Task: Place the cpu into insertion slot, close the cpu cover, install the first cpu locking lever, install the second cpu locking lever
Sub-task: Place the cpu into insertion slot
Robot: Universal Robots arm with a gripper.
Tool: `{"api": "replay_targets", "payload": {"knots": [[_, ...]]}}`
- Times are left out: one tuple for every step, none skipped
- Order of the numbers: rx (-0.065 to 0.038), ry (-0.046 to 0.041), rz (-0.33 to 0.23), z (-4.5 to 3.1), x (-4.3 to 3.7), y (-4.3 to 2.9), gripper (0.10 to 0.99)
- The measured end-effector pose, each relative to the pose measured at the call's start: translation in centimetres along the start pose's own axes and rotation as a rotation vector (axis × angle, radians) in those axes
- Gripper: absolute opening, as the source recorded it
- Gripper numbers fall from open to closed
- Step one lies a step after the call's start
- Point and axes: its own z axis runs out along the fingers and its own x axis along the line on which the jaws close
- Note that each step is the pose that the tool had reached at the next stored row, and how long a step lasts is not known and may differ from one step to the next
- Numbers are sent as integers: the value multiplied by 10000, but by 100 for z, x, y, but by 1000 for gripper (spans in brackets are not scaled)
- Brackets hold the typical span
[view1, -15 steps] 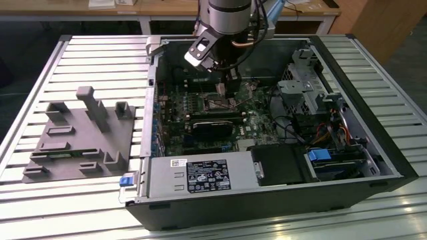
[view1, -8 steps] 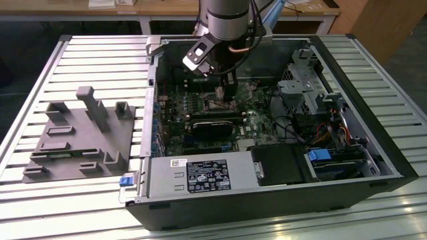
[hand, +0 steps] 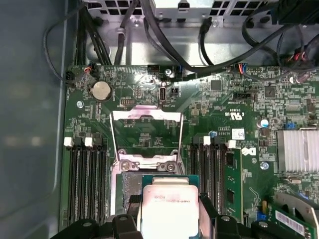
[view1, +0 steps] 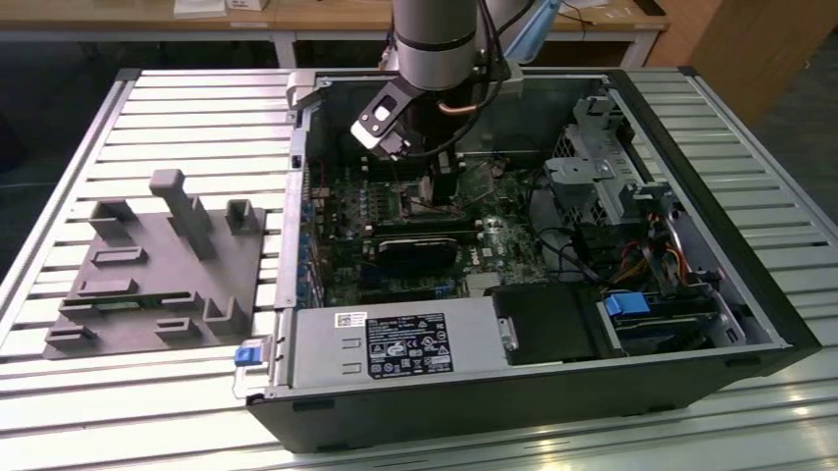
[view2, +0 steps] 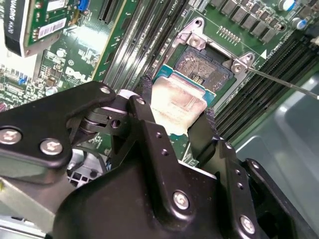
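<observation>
1. The arm's matte black fingers [view2: 199,137] are clamped on the small, flat, square cpu [view2: 175,102], one on each opposite edge. Its brushed silver-grey lid faces up, with a greenish rim.
2. The cpu hangs over the near edge of the square insertion slot [view2: 205,67], a dark pin field in a silvery metal border set into the green motherboard [hand: 149,84]. I cannot tell whether they touch.
3. In the first wrist view, the thin silvery cpu cover [hand: 146,116], a frame with a large window, lies folded back off the slot.
4. Long black ribbed memory slots [hand: 87,184] run along both sides.
5. The smooth grey arm [view1: 439,39] reaches into an open black computer case [view1: 524,402] on a ribbed metal surface [view1: 196,108]. A grey moulded fixture [view1: 144,275] sits at the exterior view's left.
</observation>
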Motion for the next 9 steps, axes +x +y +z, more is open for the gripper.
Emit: {"api": "replay_targets", "payload": {"knots": [[-48,1,-21,11,1,-4,537],[-88,4,-40,21,2,-7,537],[-118,6,-59,30,4,-10,537],[-138,8,-74,39,7,-13,537],[-143,7,-82,46,12,-15,537],[-144,8,-83,54,16,-16,537],[-145,8,-82,61,21,-17,537],[-145,9,-82,68,27,-18,537],[-145,9,-83,73,34,-19,537]]}}
